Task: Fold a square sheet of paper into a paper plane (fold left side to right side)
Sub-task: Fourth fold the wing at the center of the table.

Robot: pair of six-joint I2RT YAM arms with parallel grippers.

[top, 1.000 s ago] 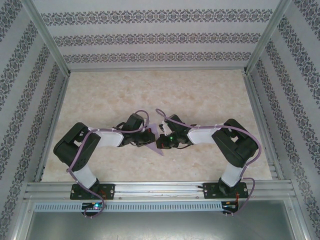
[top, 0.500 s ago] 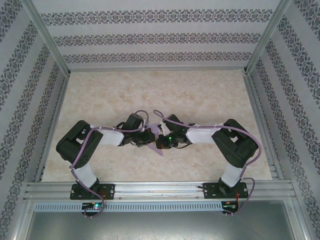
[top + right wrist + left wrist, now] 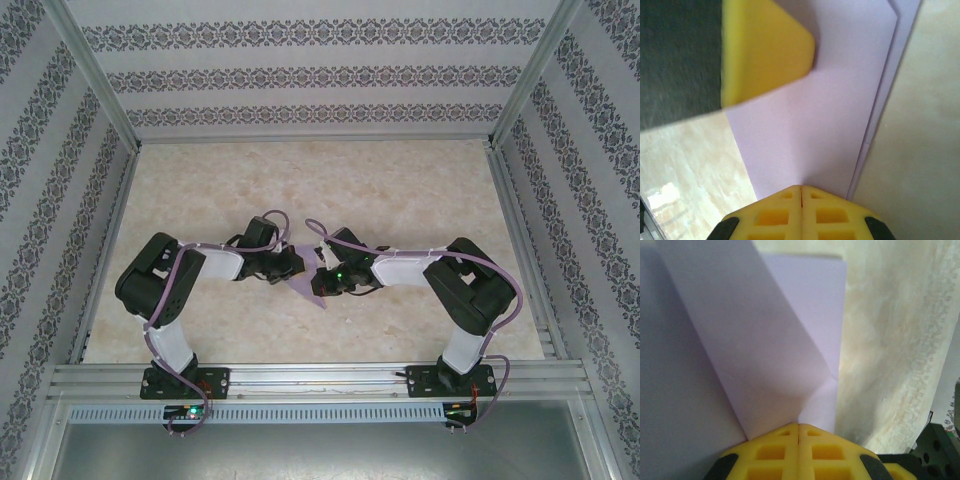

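Square sheet of paper [image 3: 309,289], part-folded, lies at the middle of the table [image 3: 420,200] between both arms. Left gripper [image 3: 798,432] and right gripper [image 3: 801,194]: jaws together, tips at its edges; pinch unclear. Judged thin, light, limp, easily creased. Take hold at a free corner.

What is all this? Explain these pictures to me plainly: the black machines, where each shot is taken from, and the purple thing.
Two robot arms are bolted at the near edge of a marbled table. The wide picture comes from a fixed camera above and behind them; the two close-ups come from cameras on the wrists, looking past each arm's yellow fingers. Between the arms sits a partly folded lilac paper. The left gripper and right gripper are both shut, tips at the paper; whether they pinch it or only press on it, I cannot tell.
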